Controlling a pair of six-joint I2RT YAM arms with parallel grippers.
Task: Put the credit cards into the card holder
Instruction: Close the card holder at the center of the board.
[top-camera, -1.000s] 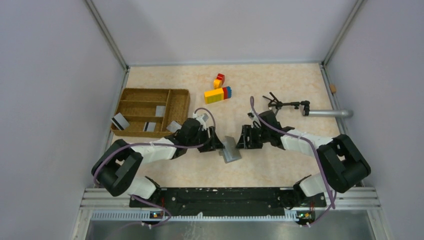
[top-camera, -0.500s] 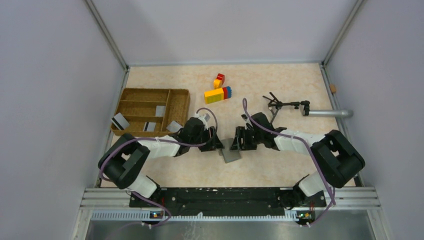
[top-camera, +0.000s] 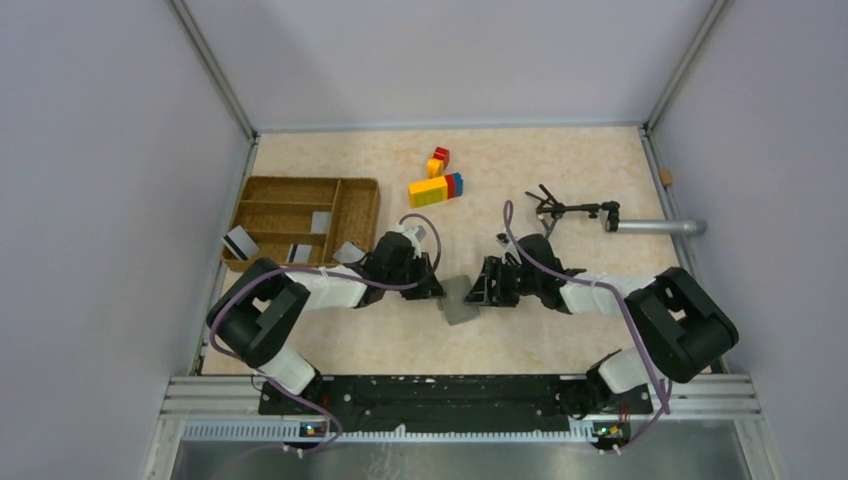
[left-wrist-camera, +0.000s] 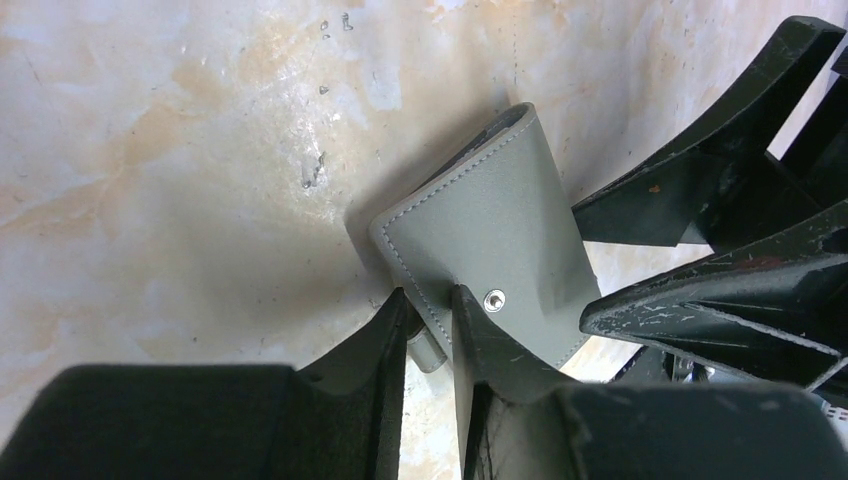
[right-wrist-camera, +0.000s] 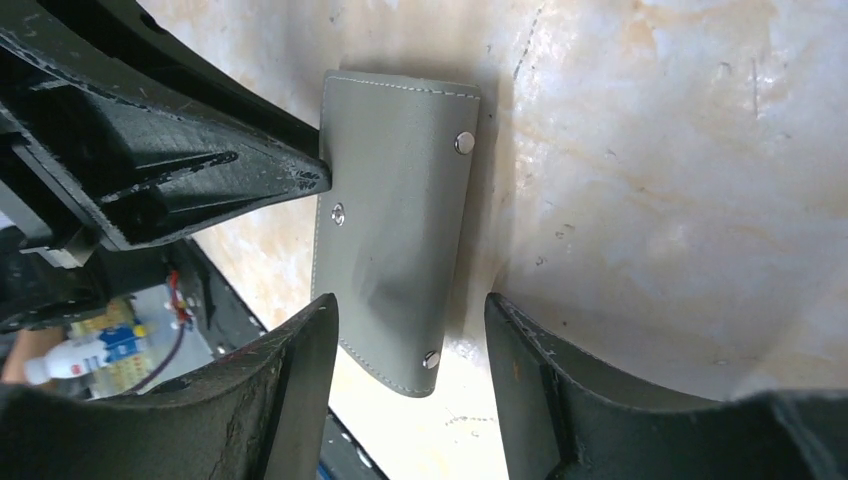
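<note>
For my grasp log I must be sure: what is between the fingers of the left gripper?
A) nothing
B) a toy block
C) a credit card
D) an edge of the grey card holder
D: the left wrist view shows the left gripper closed on one edge of the grey card holder.

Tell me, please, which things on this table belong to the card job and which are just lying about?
For the job:
- card holder, pinched at one edge by the left gripper
- credit cards

Just lying about:
- toy bricks
- black-and-silver tool
- wicker tray, though some cards lie in it
</note>
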